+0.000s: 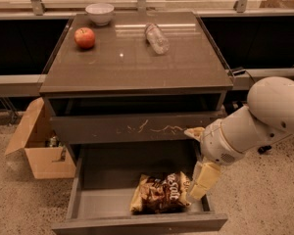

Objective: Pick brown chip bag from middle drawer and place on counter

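The brown chip bag (159, 194) lies flat on the grey floor of the open middle drawer (103, 192), towards its front right. My gripper (196, 191) hangs from the white arm (250, 126) and reaches down into the drawer's right side, right at the bag's right edge. I cannot tell if it touches the bag. The glossy counter (132, 62) is the top of the cabinet above.
On the counter are a red apple (85, 37), a white bowl (99, 12) and a clear plastic bottle (157, 37) lying on its side. A drawer front with pale scratches (137, 129) sits above the open drawer. An open cardboard box (39, 148) stands on the floor at left.
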`<state>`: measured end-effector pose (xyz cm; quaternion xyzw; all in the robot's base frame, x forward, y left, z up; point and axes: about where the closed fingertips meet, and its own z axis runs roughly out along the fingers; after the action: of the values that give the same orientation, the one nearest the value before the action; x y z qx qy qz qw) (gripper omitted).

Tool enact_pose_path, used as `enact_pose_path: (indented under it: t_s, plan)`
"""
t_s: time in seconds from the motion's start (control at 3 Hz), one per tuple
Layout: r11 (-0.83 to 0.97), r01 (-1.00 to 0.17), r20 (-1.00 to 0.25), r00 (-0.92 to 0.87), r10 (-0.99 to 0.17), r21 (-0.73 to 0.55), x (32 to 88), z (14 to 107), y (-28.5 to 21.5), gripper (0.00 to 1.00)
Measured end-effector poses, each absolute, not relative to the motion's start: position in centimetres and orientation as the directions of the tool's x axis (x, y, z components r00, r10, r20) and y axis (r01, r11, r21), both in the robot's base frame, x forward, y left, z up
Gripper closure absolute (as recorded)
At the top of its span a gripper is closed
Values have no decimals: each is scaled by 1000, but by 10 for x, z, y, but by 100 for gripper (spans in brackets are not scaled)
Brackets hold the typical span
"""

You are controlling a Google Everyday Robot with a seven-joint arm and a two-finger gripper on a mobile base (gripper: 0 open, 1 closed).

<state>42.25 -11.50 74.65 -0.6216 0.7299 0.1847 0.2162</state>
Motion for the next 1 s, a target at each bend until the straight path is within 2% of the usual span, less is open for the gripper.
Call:
enact_pose_path:
  t_s: [0.33,1.0]
  plan:
    - [155,-988,-549,-141,-824,21,428,732,-114,0]
    - [149,-982,-518,-189,-834,119,456,603,-116,0]
